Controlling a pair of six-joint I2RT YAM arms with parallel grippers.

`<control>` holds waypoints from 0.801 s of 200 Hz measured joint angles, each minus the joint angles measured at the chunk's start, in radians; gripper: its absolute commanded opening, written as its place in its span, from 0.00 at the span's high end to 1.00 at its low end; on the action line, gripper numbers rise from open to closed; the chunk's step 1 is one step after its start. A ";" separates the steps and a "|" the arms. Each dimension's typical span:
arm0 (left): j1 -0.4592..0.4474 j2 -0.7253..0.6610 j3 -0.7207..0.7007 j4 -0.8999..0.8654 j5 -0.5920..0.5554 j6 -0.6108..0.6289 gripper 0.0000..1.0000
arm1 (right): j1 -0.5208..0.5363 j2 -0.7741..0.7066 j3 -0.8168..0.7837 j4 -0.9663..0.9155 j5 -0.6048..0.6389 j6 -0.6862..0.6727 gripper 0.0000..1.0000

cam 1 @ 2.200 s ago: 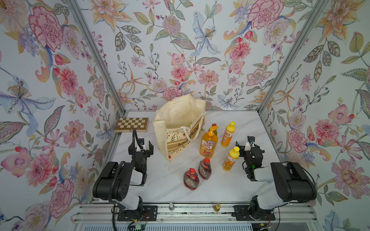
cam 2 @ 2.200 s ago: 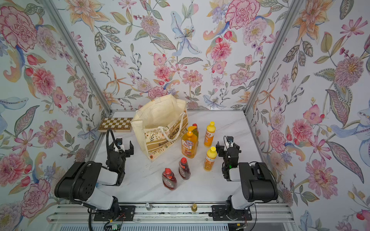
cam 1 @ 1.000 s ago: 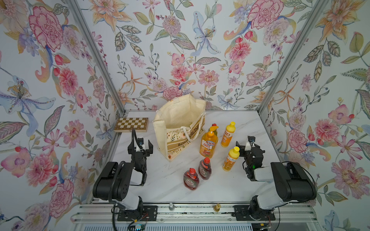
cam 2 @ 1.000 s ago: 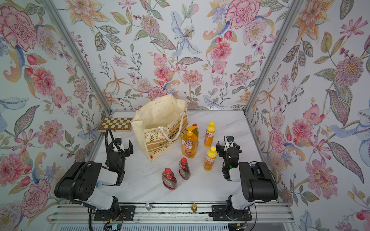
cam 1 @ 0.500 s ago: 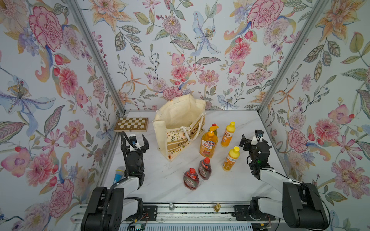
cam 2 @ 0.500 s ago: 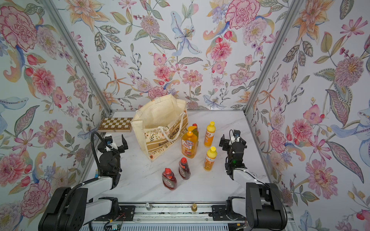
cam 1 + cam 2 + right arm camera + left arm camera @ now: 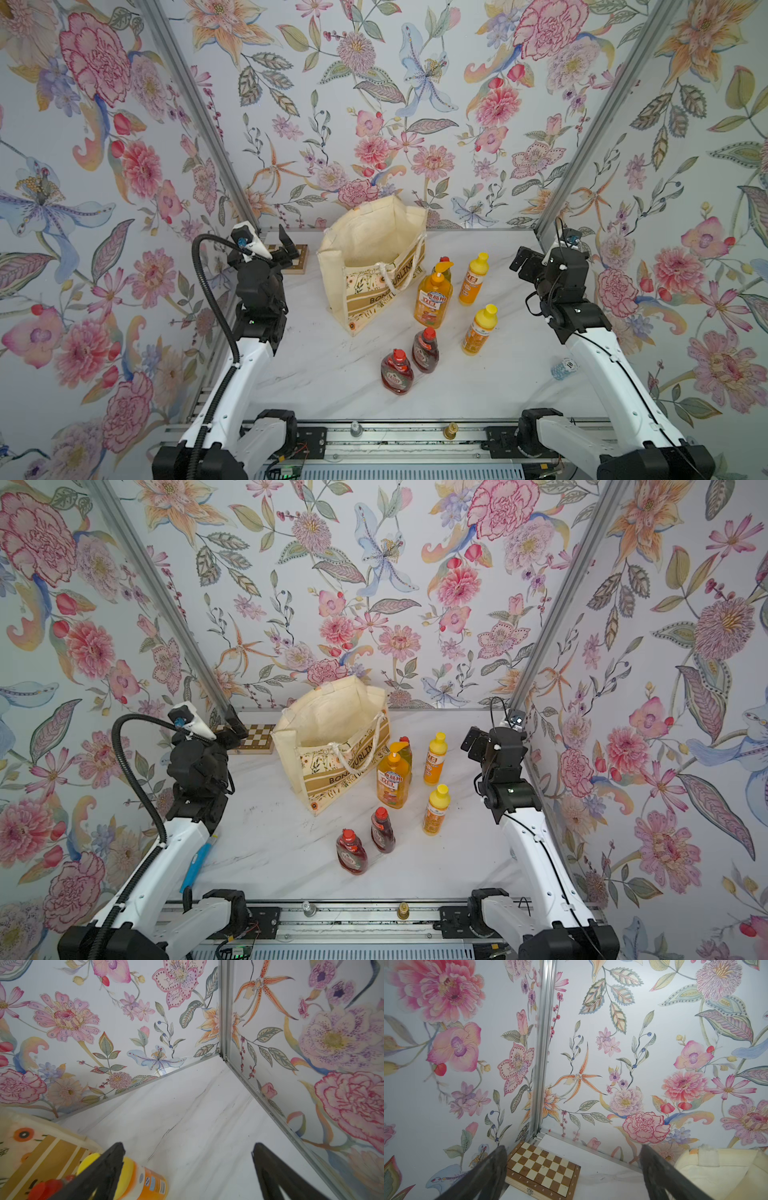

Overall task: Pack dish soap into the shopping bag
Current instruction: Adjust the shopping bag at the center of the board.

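Bottles (image 7: 424,351), six of them, all stand upright on the table (image 7: 324,374), and none shows inside the bag's (image 7: 368,291) open mouth. The pump bottle (image 7: 433,297) sits just beside the bag's front, with the green bottle (image 7: 445,266) tucked behind it. Two red ones stand nearer the rail. The near yellow-cap (image 7: 480,332) stands out toward the right arm.

The far yellow-cap (image 7: 473,280) lies closest to the right gripper (image 7: 188,1145), between its fingers and the bag. Those fingers are spread wide and empty, hanging above the table. The wrist view shows that bottle poking past one finger, not between the two.

The left gripper (image 7: 573,1147) is spread wide too, holding nothing. The chessboard (image 7: 542,1169) lies just ahead of its fingers, and the bag's rim is off beyond one of them.

So this looks like the opening reach, before the first pick. Next, the right fingers would need to swing toward that far yellow-cap, drop to straddle its body below the cap, then close. The lift must clear the rim, which stands taller than every bottle. The canvas looks soft, so the left fingers may have to steady the mouth.
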 measured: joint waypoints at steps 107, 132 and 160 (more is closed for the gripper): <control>-0.090 0.461 0.533 -0.453 0.256 0.008 0.01 | 0.525 0.315 0.490 -0.330 0.131 0.089 0.01; -0.109 0.574 0.631 -0.520 0.270 0.045 0.01 | 0.603 0.409 0.578 -0.335 0.128 0.089 0.00; -0.110 0.675 0.721 -0.587 0.293 0.083 0.01 | 0.646 0.505 0.652 -0.338 0.108 0.089 0.00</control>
